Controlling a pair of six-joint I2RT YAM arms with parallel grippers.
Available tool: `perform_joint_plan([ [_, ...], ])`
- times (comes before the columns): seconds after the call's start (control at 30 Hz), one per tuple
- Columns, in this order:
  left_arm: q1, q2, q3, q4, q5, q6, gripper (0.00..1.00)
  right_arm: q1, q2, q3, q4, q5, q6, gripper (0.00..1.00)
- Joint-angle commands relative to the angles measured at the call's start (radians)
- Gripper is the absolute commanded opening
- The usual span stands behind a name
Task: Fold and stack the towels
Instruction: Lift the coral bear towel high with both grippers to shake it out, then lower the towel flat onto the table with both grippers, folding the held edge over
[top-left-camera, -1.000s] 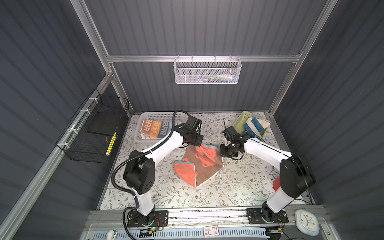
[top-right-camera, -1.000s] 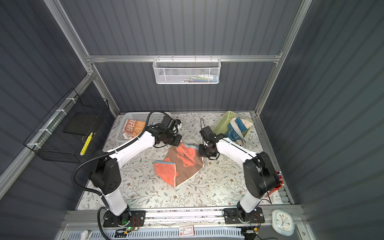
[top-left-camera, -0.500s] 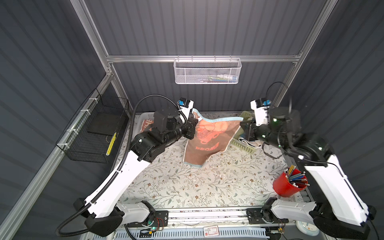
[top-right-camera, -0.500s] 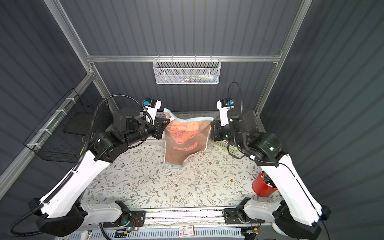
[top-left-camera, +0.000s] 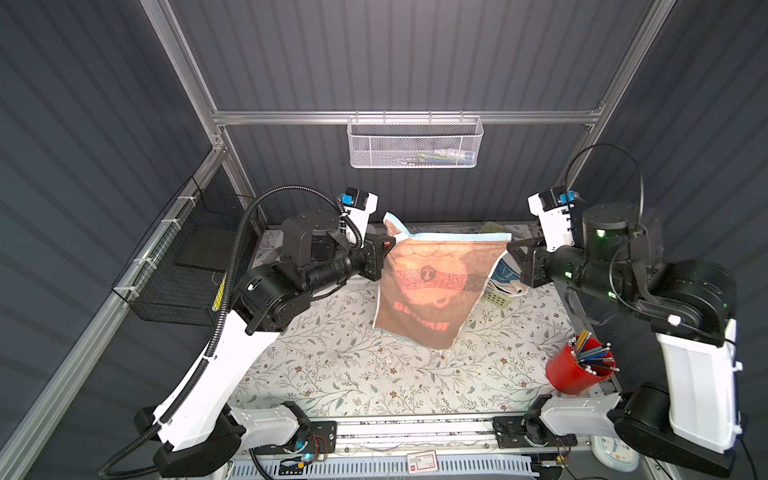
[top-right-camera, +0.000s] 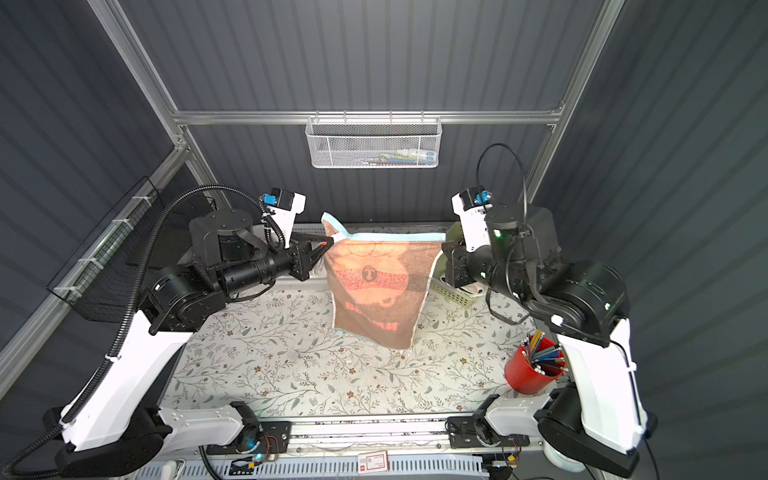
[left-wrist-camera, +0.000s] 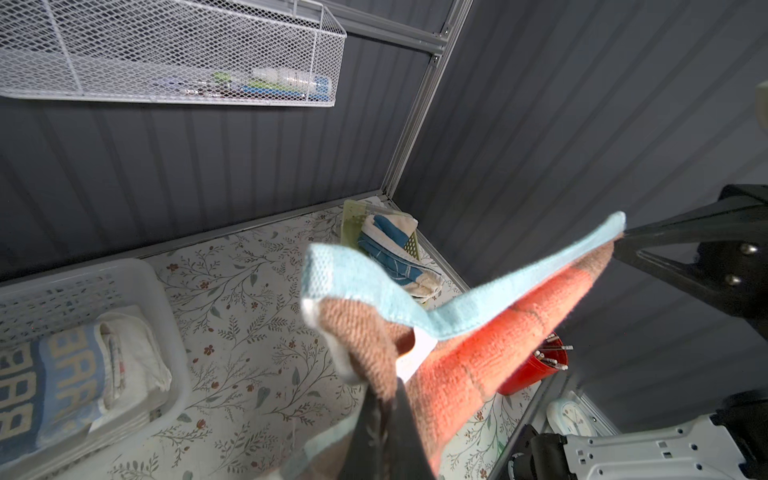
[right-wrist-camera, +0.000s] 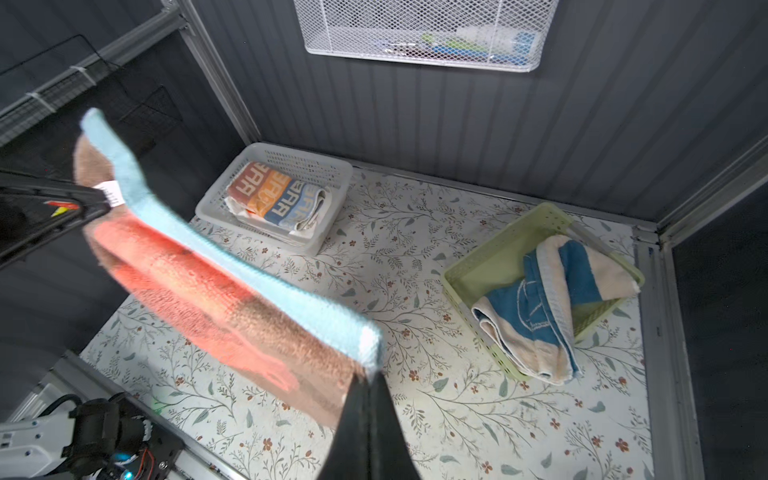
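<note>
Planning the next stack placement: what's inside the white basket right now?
The white basket holds the folded orange-blue lettered towel lying on a folded white towel. Whatever lies beneath them, and the basket floor, is covered.

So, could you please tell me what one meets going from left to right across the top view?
Black wire basket → left fingers → coral towel → right fingers → red pencil cup.

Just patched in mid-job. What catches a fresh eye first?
The coral-orange towel hangs spread above the flowered table, its blue top edge held by the left gripper and right gripper. Behind it, a folded lettered towel sits in the white basket, back left; a cream-blue towel slumps over the green basket, back right.
</note>
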Motion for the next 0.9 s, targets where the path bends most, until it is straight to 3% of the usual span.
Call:
perform_joint_plan([
  [0.0,0.015,0.074,0.071,-0.112,-0.089,0.008,0.00,-0.099,0.065,0.021,-0.044,-0.010,-0.017,0.00],
  [0.07,0.052,0.134,0.095,-0.114,-0.074,0.030,0.00,-0.147,0.127,0.014,-0.007,-0.063,-0.045,0.00],
  [0.17,0.218,0.203,0.046,-0.026,0.111,-0.011,0.00,-0.222,0.237,0.025,0.044,-0.126,-0.071,0.00],
  [0.37,0.371,0.461,0.034,0.142,0.318,-0.006,0.00,-0.339,0.485,0.074,0.203,-0.250,-0.105,0.00],
  [0.43,0.403,0.550,0.042,0.216,0.377,-0.014,0.00,-0.366,0.574,0.127,0.238,-0.279,-0.118,0.00],
  [0.63,0.438,0.729,0.070,0.369,0.393,-0.002,0.00,-0.416,0.784,0.272,0.295,-0.353,-0.133,0.00],
  [0.73,0.442,0.765,0.034,0.414,0.400,0.005,0.00,-0.417,0.799,0.218,0.312,-0.366,-0.144,0.00],
  [0.87,0.442,0.750,-0.117,0.531,0.436,-0.035,0.00,-0.416,0.728,-0.010,0.366,-0.385,-0.134,0.00],
])
